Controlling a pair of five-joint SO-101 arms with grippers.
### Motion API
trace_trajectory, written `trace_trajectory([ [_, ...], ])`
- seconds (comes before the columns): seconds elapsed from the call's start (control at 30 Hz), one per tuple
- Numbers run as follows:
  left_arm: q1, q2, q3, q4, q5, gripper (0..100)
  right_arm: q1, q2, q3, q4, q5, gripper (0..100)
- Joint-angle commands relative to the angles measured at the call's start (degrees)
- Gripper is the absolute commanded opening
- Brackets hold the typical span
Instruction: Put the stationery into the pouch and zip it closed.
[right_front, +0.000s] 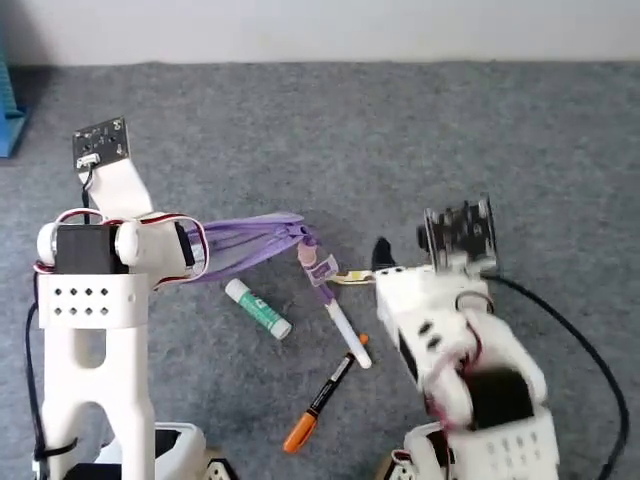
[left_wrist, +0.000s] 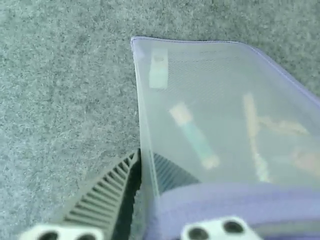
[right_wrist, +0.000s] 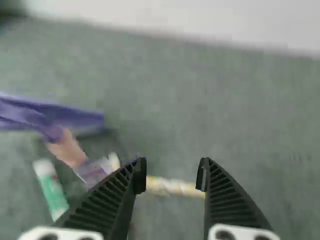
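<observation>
While left tool (left_wrist: 144, 162) grips pouch (left_wrist: 215, 115), right tool (right_wrist: 171, 167) gapes near yellowish item (right_wrist: 172, 187).

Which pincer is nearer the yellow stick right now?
Right. The right pincer is open, its tips still well above the yellow stick; the left pincer grips the pouch, farther off.

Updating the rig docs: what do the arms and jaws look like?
Both arms are white plastic shells with black servos. Left arm has red, white and black wires; right arm trails a black cable. Jaws are black, ribbed wedges on white mounts.
</observation>
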Motion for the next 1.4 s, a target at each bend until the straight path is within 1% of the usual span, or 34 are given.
trace_trajectory([
  [0.0, -0.6, 3.1, 0.5, 1.2, 0.6, 1, 5.0, 8.6, -3.0, 1.1, -0.3, 16.5],
  [0.13, -0.6, 3.1, 0.5, 1.2, 0.6, 1, 5.4, 21.1, -7.8, 3.3, 0.1, 16.5],
  [0.17, -0.6, 3.1, 0.5, 1.2, 0.6, 1, 5.4, 24.7, -9.8, 4.5, 1.2, 16.5],
  [0.3, -0.6, 3.1, 0.5, 1.2, 0.6, 1, 5.4, 39.2, -17.1, 8.0, 7.4, 16.8],
  [0.43, -0.6, 3.1, 0.5, 1.2, 0.6, 1, 5.3, 53.1, -25.1, 10.7, 17.1, 16.9],
  [0.5, -0.6, 3.1, 0.5, 1.2, 0.6, 1, 4.1, 59.1, -29.0, 11.6, 20.8, 16.9],
  [0.6, -0.6, 3.1, 0.6, 1.2, 0.6, 1, 2.0, 66.3, -34.5, 14.3, 24.1, 16.9],
  [0.83, -0.6, 3.1, 0.6, 1.2, 0.6, 1, -3.0, 78.0, -43.0, 13.4, 29.5, 16.9],
  [1.0, -0.6, 3.1, 0.6, 1.2, 0.6, 1, -4.2, 85.4, -46.5, 11.1, 29.8, 16.9],
  [1.17, -0.6, 3.1, 0.6, 1.2, 0.6, 1, -3.6, 91.7, -49.6, 11.3, 29.9, 16.5],
  [1.27, -0.6, 3.1, 0.6, 1.2, 0.6, 1, -1.1, 93.1, -49.9, 11.7, 30.0, 16.4],
  [1.3, -0.6, 3.1, 0.6, 1.2, 0.6, 1, -0.3, 93.3, -49.8, 11.8, 30.3, 15.2],
  [1.37, -0.6, 3.1, 0.6, 1.2, 0.6, 1, 1.7, 93.5, -49.8, 12.8, 32.6, 9.6],
])
